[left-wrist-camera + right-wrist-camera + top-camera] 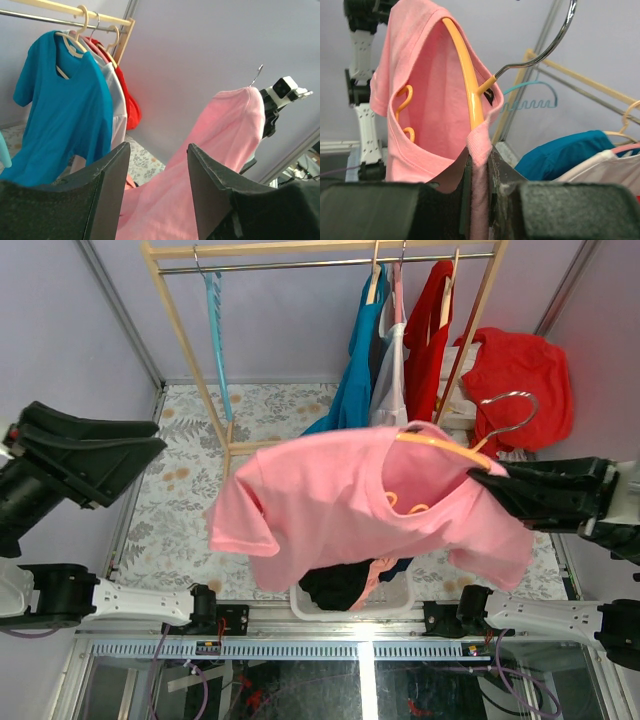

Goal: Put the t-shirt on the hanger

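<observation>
The pink t-shirt hangs in the air over the orange hanger, whose metal hook points up and to the right. In the right wrist view the hanger runs inside the t-shirt through the neck opening. My right gripper is shut on the collar fabric where it wraps the hanger's arm; from above it sits at the shirt's right shoulder. My left gripper stands open well to the left of the shirt. Nothing lies between its fingers; the t-shirt hangs beyond them.
A wooden clothes rack stands at the back with a teal hanger, a blue shirt, and white and red garments. A red garment hangs at right. A white basket of clothes sits under the t-shirt.
</observation>
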Motion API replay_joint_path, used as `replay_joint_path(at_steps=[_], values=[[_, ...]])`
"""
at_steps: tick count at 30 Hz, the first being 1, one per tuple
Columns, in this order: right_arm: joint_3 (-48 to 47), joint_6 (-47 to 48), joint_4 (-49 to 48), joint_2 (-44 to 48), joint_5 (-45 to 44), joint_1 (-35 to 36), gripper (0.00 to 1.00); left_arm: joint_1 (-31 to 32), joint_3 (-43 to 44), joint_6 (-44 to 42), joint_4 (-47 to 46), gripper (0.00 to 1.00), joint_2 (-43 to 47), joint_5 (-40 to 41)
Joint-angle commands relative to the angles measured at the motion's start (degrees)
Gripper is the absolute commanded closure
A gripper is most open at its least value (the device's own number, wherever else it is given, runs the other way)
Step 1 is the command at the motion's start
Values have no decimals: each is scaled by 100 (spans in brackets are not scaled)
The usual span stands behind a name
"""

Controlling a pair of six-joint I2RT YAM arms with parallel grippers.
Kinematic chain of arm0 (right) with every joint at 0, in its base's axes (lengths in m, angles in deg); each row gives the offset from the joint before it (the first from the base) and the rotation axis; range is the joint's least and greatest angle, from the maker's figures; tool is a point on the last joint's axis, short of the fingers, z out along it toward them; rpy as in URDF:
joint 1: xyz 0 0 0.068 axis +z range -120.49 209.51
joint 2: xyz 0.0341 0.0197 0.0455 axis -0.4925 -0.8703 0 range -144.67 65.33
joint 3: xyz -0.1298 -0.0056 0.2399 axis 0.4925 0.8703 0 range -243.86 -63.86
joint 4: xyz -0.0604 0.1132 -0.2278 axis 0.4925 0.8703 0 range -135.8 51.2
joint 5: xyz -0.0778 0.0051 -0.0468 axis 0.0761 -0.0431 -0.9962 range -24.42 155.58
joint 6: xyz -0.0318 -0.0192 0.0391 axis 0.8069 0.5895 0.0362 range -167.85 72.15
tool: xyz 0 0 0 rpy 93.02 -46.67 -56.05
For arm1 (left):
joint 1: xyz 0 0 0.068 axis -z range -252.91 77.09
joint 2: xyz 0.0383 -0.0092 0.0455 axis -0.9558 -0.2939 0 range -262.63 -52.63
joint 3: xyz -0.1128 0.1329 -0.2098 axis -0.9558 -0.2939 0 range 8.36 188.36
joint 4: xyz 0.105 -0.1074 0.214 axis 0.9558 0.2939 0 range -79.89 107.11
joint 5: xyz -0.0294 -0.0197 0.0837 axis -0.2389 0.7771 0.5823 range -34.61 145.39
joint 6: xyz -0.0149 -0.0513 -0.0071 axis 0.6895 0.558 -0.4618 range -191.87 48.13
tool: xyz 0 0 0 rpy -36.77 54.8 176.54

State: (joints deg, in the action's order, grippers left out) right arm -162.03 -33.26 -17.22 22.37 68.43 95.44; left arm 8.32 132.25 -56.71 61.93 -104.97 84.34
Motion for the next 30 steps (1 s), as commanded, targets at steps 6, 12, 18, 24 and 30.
replay_joint_path(at_steps=[6, 12, 18, 24, 30], values=[[646, -541, 170, 12, 901, 8, 100, -21, 163, -95, 596, 43, -657, -649], [936, -733, 437, -273, 513, 7, 100, -22, -85, 285, 1022, 45, -465, 67], [922, -790, 545, -792, -322, 8, 100, -22, -687, 558, 1077, 45, -98, 748], [183, -850, 557, -1612, -1435, 8, 100, -21, -866, 610, 1127, 45, -107, 1015], [-659, -784, 1302, -2057, -2782, 10, 100, -22, -878, 651, 1232, 45, -269, 901]])
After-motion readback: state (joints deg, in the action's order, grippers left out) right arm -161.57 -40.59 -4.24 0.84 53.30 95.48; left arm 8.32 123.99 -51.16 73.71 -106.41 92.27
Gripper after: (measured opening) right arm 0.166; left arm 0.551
